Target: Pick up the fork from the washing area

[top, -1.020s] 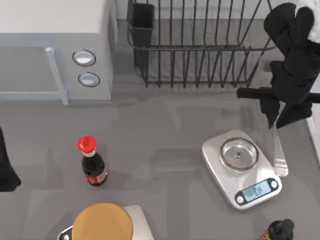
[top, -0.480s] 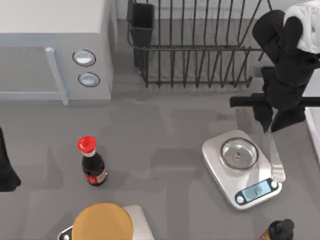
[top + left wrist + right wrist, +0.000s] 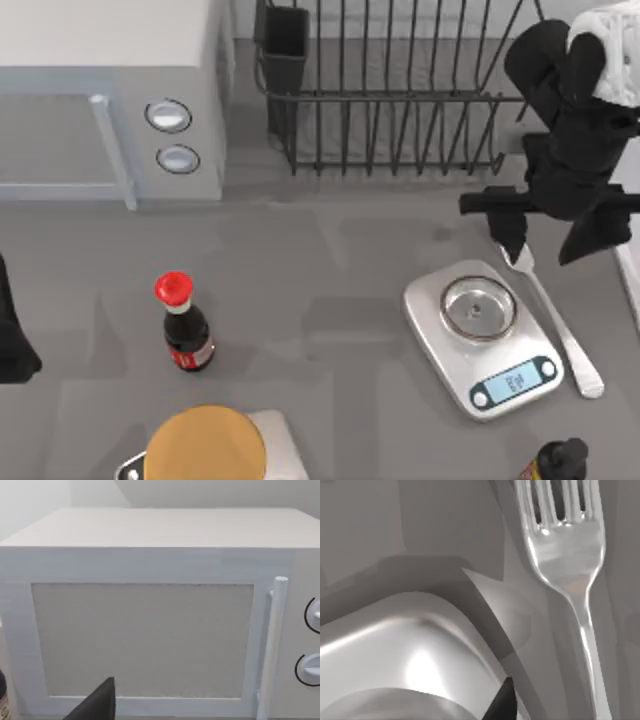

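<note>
The fork (image 3: 556, 318) is lying flat on the table (image 3: 330, 280) beside the kitchen scale (image 3: 485, 335). The right pincer (image 3: 545, 243) is hovering over its head, fingers spread wide and holding nothing, apparently to straddle it. The left arm is sitting parked at the table's left edge.

Grey table (image 3: 330, 300) with fork (image 3: 555, 318), scale (image 3: 483, 336), bottle (image 3: 184, 326).

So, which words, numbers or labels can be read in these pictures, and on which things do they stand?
Scale display: light digits, too blurred to read.
Cola bottle label: white marks on red, too small to read.
Microwave: two knobs, no readable marks.
Fork: no text.
</note>
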Available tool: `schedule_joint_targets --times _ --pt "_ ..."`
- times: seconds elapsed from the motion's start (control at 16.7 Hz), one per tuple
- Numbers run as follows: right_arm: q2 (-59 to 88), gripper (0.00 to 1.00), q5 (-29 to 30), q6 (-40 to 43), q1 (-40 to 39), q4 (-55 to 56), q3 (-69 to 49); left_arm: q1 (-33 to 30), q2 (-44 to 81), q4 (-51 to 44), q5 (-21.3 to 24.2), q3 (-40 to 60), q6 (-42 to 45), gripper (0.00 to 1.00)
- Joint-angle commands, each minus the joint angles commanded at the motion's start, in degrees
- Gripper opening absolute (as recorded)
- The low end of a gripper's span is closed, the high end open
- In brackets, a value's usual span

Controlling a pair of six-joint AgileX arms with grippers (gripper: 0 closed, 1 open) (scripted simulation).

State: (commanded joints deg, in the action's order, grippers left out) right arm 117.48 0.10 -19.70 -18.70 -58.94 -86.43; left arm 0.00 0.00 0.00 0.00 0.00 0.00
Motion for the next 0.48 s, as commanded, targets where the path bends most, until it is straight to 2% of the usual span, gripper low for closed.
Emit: schedule_joint_targets --times 0.12,0.48 --pt "0.00 0.98 0.00 0.00 0.00 0.00 0.00 0.00 0.00 0.00 0.00 0.00 0.00 1.00" --pt "0.00 1.00 0.00 0.00 0.00 0.00 0.00 0.00 0.00 0.00 0.00 0.00 0.00 1.00"
